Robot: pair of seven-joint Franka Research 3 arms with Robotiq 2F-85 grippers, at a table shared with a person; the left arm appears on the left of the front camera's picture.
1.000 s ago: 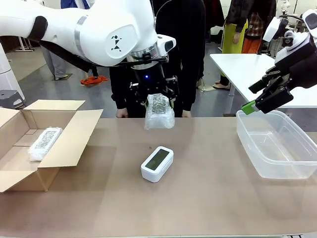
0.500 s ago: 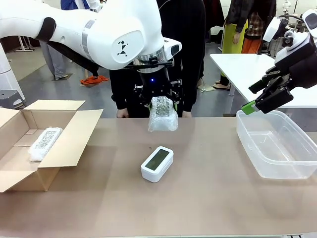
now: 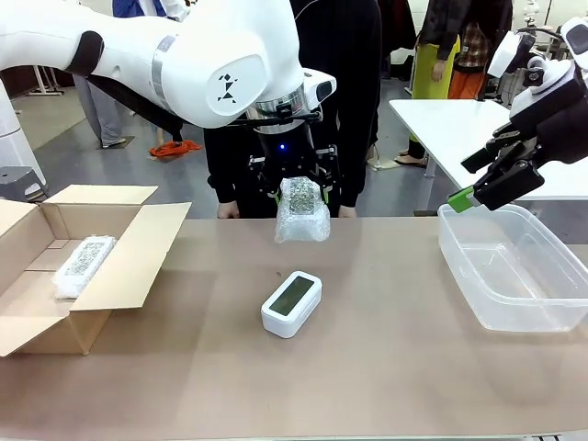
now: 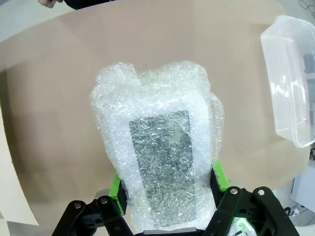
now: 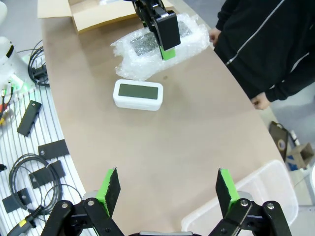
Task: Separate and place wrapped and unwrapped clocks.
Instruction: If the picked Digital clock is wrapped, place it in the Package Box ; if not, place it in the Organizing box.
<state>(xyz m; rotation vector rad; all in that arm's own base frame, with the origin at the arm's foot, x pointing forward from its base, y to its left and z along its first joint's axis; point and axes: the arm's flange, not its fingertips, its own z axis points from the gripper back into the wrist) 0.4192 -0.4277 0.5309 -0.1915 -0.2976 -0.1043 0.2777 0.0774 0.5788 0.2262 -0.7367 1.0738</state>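
My left gripper (image 3: 299, 191) is shut on a wrapped clock (image 3: 302, 212), a crinkly bubble-wrap bundle (image 4: 160, 152) with a dark grey patch, held in the air above the table's far middle. A second wrapped clock (image 3: 83, 265) lies inside the cardboard box (image 3: 138, 257) at the left. The unwrapped clock (image 3: 291, 303), smooth white with a grey-green screen, rests on the table's middle, below and in front of the held bundle; in the right wrist view the same clock (image 5: 138, 94) lies beside the held bundle (image 5: 147, 49). My right gripper (image 3: 487, 184) hangs open above the clear plastic tub (image 3: 514, 266); its fingers (image 5: 109, 190) stand wide apart.
A person in black stands at the far edge behind the left gripper, hands (image 3: 227, 210) hanging just beyond the table. The box flaps (image 3: 101, 194) spread open at the left. A white table (image 3: 459, 129) stands behind at the right. Cables (image 5: 29, 172) lie below the table edge.
The left gripper with the wrapped bundle shifted slightly right during the first half second, then held still. The right arm has not moved.
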